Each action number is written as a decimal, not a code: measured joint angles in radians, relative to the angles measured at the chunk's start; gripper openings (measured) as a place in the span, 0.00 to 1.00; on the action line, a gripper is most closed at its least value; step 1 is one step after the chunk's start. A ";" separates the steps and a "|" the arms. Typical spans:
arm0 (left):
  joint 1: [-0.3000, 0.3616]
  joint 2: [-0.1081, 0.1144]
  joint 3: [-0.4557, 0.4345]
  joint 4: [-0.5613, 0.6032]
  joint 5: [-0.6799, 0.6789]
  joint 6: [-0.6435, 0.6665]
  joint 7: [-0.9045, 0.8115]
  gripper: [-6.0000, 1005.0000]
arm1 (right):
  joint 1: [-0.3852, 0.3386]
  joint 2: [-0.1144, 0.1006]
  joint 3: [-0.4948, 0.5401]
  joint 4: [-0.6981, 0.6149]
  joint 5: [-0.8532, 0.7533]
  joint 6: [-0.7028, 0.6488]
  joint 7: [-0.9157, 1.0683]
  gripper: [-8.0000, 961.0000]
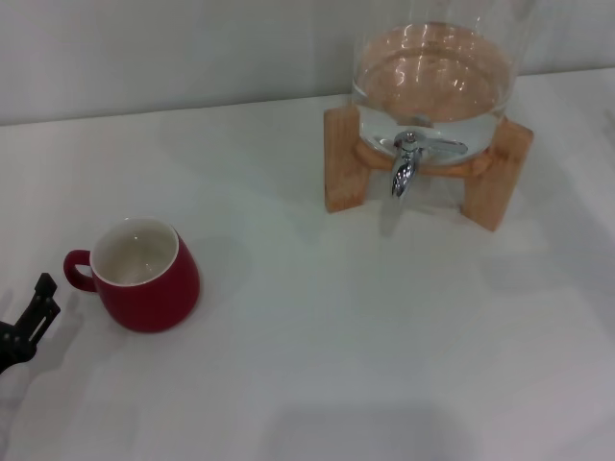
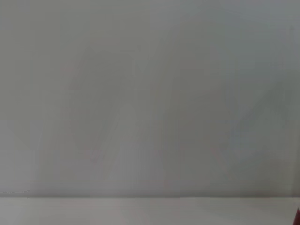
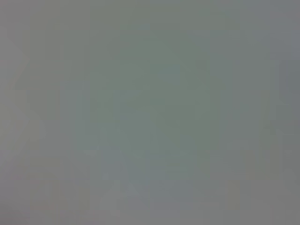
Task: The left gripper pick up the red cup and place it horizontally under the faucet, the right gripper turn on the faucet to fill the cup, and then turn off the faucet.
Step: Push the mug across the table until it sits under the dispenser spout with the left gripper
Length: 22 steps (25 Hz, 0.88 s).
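Observation:
The red cup (image 1: 140, 275) stands upright on the white table at the left of the head view, white inside showing and its small handle turned toward the left edge. Just left of that handle, at the picture's left edge, the black tip of my left gripper (image 1: 33, 315) pokes in, a short way off the cup and not touching it. The chrome faucet (image 1: 405, 165) hangs spout down from the front of the glass dispenser at the back right, with bare table beneath it. My right gripper is out of view, and its wrist view shows only a blank grey surface.
A glass water dispenser (image 1: 430, 72) holding water rests on a wooden stand (image 1: 346, 158) with legs either side of the faucet. The white table (image 1: 336, 336) runs back to a pale wall. The left wrist view shows wall, a strip of table and a sliver of the red cup at the lower right edge.

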State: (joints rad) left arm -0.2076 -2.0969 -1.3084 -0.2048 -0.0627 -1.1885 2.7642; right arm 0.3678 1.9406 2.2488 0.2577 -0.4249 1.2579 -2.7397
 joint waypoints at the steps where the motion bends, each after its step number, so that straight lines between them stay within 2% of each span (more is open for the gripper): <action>1: -0.001 0.000 0.000 0.000 0.000 0.004 0.000 0.88 | 0.000 0.000 0.000 0.000 0.000 0.000 0.000 0.70; 13: -0.029 0.001 0.001 0.000 0.000 0.057 0.000 0.87 | 0.005 0.002 0.000 0.000 0.000 0.001 -0.001 0.70; 22: -0.045 0.003 0.046 -0.005 0.000 0.079 0.009 0.87 | 0.006 0.003 0.000 0.000 0.000 0.003 -0.001 0.70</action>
State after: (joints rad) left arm -0.2529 -2.0943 -1.2625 -0.2097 -0.0629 -1.1100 2.7732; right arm 0.3734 1.9435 2.2488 0.2576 -0.4249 1.2608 -2.7412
